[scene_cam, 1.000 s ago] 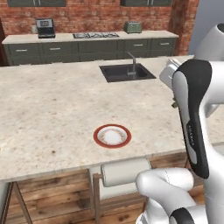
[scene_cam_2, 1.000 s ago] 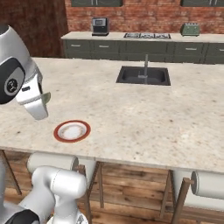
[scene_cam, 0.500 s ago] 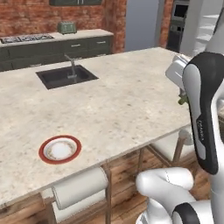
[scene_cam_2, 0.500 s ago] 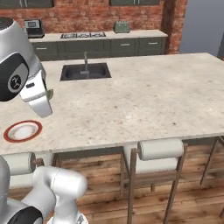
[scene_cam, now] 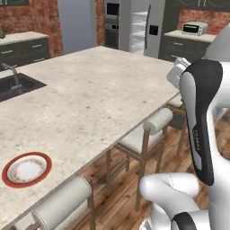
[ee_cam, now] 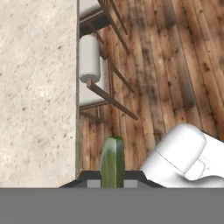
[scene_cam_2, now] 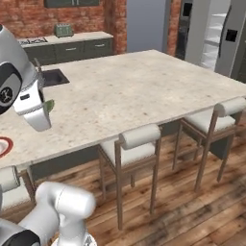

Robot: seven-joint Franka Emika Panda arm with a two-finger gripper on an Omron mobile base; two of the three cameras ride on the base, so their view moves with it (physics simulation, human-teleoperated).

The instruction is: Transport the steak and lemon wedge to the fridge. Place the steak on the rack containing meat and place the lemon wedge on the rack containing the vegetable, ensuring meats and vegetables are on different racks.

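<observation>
A thin green lemon wedge [ee_cam: 112, 161] stands between my gripper's [ee_cam: 112, 176] fingertips, which are shut on it, above the counter's edge and the wooden floor. From the right base view the wedge [scene_cam_2: 50, 104] pokes out beside the hand, over the counter's near edge. The grey fridge [scene_cam: 143, 28] stands far back with its door open, white shelves showing and a black dispenser panel [scene_cam: 153, 30] on the door; it also appears in the right base view as the fridge [scene_cam_2: 219, 34] at the top right. The steak is out of view.
A long speckled island counter [scene_cam: 90, 94] runs ahead, with a red-rimmed plate [scene_cam: 26, 168] near its front and a sink [scene_cam: 13, 85] at the left. Padded stools [scene_cam_2: 137, 144] line the counter's near side over wooden floor. A built-in oven [scene_cam: 112, 20] stands left of the fridge.
The whole picture has swept sideways, so the base has turned: plate and sink slid left and the fridge came into view. The gripper stays shut on the lemon wedge.
</observation>
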